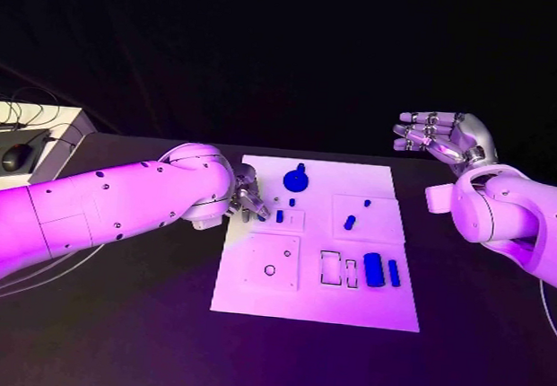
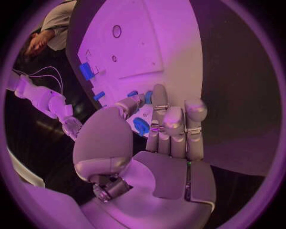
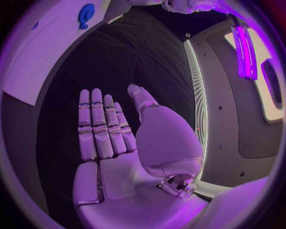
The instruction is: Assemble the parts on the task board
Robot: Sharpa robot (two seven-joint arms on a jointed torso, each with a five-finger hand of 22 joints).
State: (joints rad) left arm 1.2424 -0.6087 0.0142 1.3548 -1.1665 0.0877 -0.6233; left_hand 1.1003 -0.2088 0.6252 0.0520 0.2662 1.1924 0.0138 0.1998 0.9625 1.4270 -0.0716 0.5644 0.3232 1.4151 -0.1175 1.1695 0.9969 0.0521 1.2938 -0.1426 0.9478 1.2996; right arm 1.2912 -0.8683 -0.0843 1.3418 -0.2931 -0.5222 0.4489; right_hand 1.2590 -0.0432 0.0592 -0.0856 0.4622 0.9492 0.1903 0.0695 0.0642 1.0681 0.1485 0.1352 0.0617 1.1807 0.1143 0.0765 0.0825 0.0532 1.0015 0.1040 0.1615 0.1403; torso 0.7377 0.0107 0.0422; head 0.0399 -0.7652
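The white task board (image 1: pixel 252 294) lies in the middle of the black table. On it are a round blue part with a knob (image 1: pixel 297 178), several small blue parts such as one at the board's centre (image 1: pixel 350 222), and a blue cylinder (image 1: pixel 372 269) beside a thin blue bar (image 1: pixel 393 272). My left hand (image 1: pixel 246 199) hovers over the board's left edge with its fingers (image 2: pixel 173 126) curled in towards the thumb. A small blue part (image 2: pixel 141 126) is held between the thumb and those fingers. My right hand (image 1: pixel 445 139) is raised off the board's far right corner, palm (image 3: pixel 116 174) flat and holding nothing.
Empty rectangular slots (image 1: pixel 331 267) and a round hole (image 1: pixel 270 270) mark the board's near half. A pale desk with a mouse (image 1: pixel 19 156) and cables stands beyond the table's left edge. Bare black table surrounds the board.
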